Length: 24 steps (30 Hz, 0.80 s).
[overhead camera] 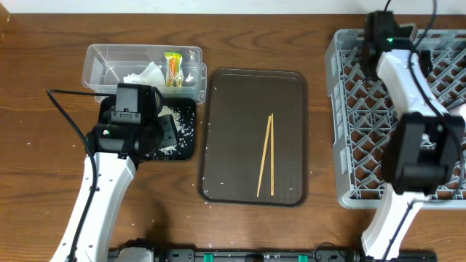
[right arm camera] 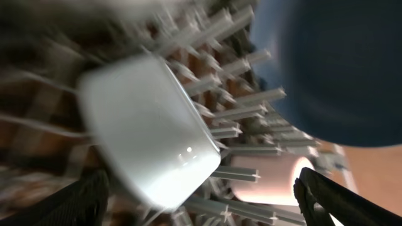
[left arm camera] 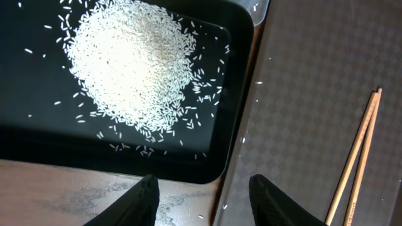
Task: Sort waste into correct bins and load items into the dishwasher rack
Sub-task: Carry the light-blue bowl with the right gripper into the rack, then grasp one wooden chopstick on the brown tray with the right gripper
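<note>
Left gripper (left arm camera: pixel 201 185) half open, empty, downward over black tray (left arm camera: pixel 38 125); right gripper (right arm camera: pixel 202 182) wide over rack (right arm camera: pixel 245 119).

A dark brown wooden table (overhead camera: pixel 44 182) carries four things. At the left a clear plastic tub (overhead camera: pixel 102 58) sits toward the far edge, and a shallow black tray (overhead camera: pixel 187 151) lies just in front of it, their edges touching or nearly so. Just right of both lies a larger brown serving tray (overhead camera: pixel 233 131), its rim close beside the black tray's corner. A big grey rack (overhead camera: pixel 342 145) stands at the right side. A few stray white grains (overhead camera: pixel 29 143) dot the bare wood at the left
</note>
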Each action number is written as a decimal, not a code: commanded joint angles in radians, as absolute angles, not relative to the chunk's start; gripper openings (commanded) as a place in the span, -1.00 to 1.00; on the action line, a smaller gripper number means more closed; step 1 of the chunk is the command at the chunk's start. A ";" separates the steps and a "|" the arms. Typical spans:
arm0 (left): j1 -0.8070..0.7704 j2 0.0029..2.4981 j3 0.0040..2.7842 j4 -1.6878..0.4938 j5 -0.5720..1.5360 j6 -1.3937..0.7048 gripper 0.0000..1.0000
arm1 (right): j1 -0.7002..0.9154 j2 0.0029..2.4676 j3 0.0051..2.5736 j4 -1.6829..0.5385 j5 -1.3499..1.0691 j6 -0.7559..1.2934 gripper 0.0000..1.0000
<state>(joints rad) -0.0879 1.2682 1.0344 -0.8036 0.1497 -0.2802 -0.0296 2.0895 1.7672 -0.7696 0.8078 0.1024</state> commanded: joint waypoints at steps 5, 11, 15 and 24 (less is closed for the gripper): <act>-0.085 1.274 1.038 -0.796 0.137 -0.274 0.00 | 0.055 1.815 1.776 -0.802 0.080 0.104 0.93; -0.085 1.274 1.038 -0.792 0.137 -0.274 0.00 | 0.160 1.839 1.771 -0.913 -0.274 0.112 0.90; -0.085 1.274 1.038 -0.791 0.137 -0.274 0.00 | 0.269 1.887 1.723 -0.998 -0.270 0.120 0.69; -0.085 1.274 1.038 -0.780 0.137 -0.274 0.00 | 0.463 1.927 1.431 -0.944 -0.121 0.389 0.59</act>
